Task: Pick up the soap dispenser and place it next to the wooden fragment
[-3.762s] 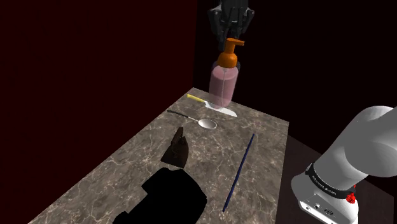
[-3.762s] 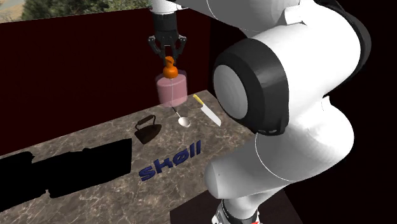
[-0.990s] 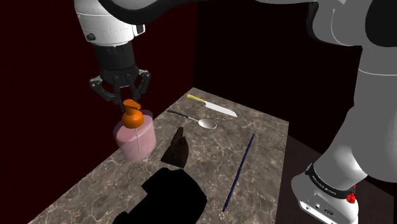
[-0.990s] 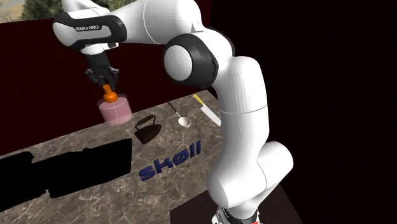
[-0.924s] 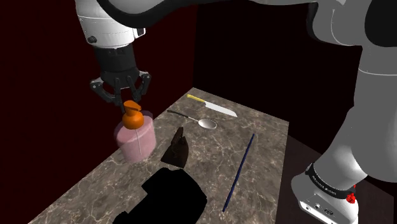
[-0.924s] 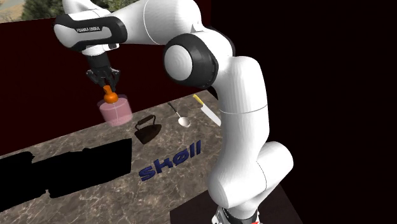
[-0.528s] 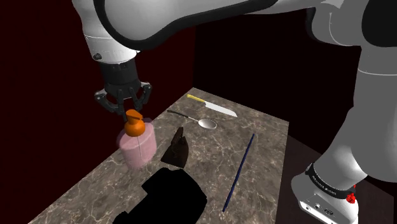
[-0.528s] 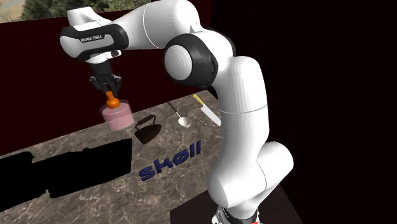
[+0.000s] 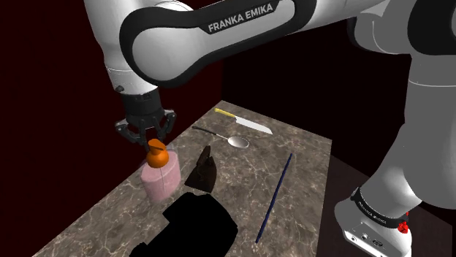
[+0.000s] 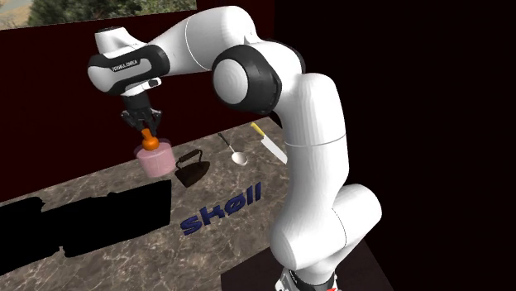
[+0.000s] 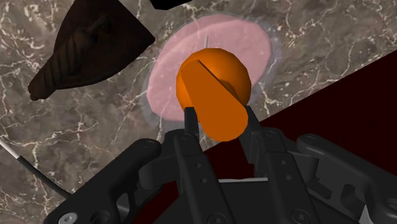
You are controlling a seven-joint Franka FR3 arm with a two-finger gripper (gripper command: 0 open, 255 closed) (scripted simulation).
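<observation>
One hand (image 11: 219,119) clasps the soap dispenser (image 11: 216,44) from above.

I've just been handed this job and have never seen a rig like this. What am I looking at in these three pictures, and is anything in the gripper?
The machine is one white robot arm ending in a black two-finger gripper. The shoulder view looks down from beside its stand. The second exterior view looks from another spot. The wrist view looks along the gripper from the hand itself. The marbled counter carries a dark wooden fragment, a spoon, a yellow-handled knife and blue lettering that reads "skøll". The gripper is shut on the orange pump of the pink soap dispenser, held close beside the fragment. Whether its base touches the counter, I cannot tell.
</observation>
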